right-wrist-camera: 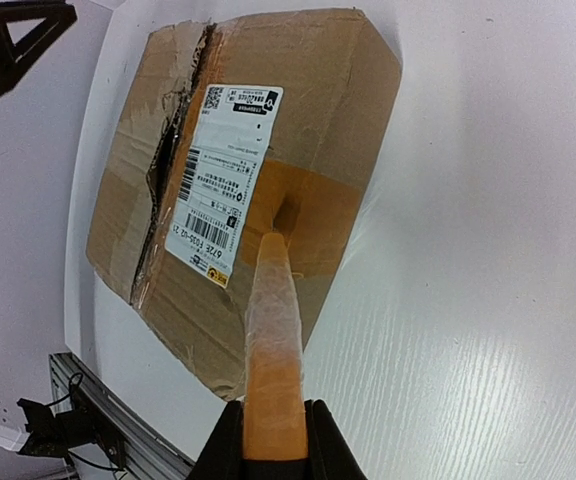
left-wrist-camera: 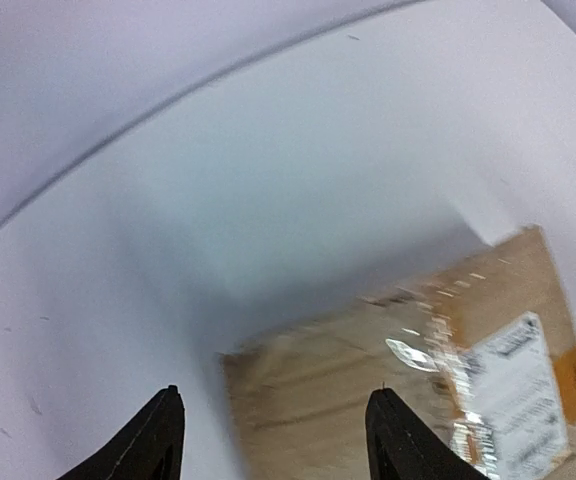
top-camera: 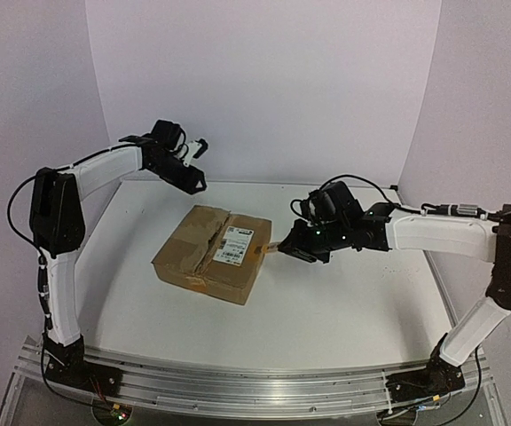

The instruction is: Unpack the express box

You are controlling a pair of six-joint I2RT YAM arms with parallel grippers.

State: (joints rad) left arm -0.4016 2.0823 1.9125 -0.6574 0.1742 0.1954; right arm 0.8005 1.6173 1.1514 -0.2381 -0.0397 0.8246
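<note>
Presently we are noting the left gripper (left-wrist-camera: 275,392) hovering beyond the far-left corner of the express box (top-camera: 204,253), jaws parted and empty, arm arched high. The box is lying flat on the table (top-camera: 344,311), its centre seam (right-wrist-camera: 168,150) running near to far. Right of the box, the right gripper (right-wrist-camera: 273,440) is pinching a tape strip (right-wrist-camera: 273,340) stretching from the box top; we are judging this low, outstretched arm the nearer.

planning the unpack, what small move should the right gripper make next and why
Probably draw the right gripper back, away from the brown cardboard express box: it is shut on an orange tape strip whose far end is stuck to the box's top.
</note>
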